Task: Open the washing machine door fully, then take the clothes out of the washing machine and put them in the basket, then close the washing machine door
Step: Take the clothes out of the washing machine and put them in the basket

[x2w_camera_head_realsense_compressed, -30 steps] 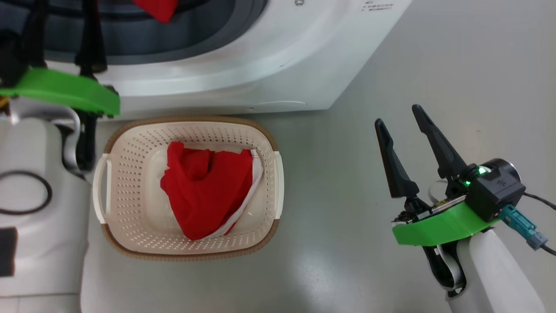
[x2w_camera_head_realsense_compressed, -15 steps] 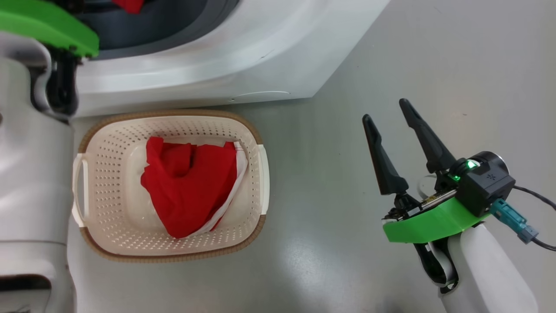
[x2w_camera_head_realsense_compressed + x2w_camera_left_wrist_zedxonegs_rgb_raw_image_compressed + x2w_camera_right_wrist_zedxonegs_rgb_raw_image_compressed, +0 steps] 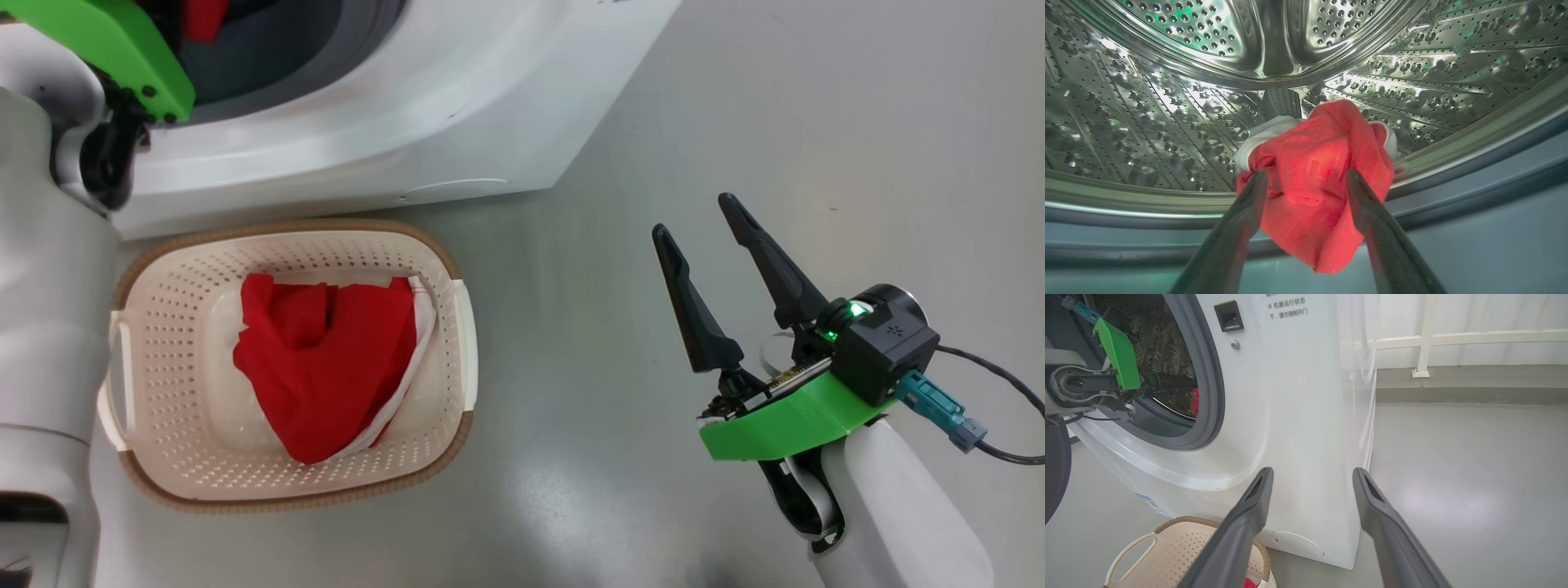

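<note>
A red garment (image 3: 1314,192) with white trim lay at the front lip of the drum (image 3: 1147,122), its lower fold drooping over the grey ring (image 3: 1212,375). The left gripper (image 3: 1306,173) reached into the mouth of the washer (image 3: 408,122), jaws spread wide, one finger on each side of that garment. It had hold of nothing, and I could not tell whether the tips touched the cloth. A second garment (image 3: 326,367), red with a white edge, lay bunched in the basket (image 3: 163,465), which sat on the floor (image 3: 571,490) just in front of the washer. The right gripper (image 3: 693,215) hung over bare floor, well apart from the basket, jaws wide and empty. On the washer's front, beside a dark latch recess (image 3: 1229,315), the printed text (image 3: 1286,308) read "※ 机器运行状态下,请勿强制开门". A blue label (image 3: 1143,497) low on the front was too small to read. A white railing (image 3: 1425,335) stood behind.
</note>
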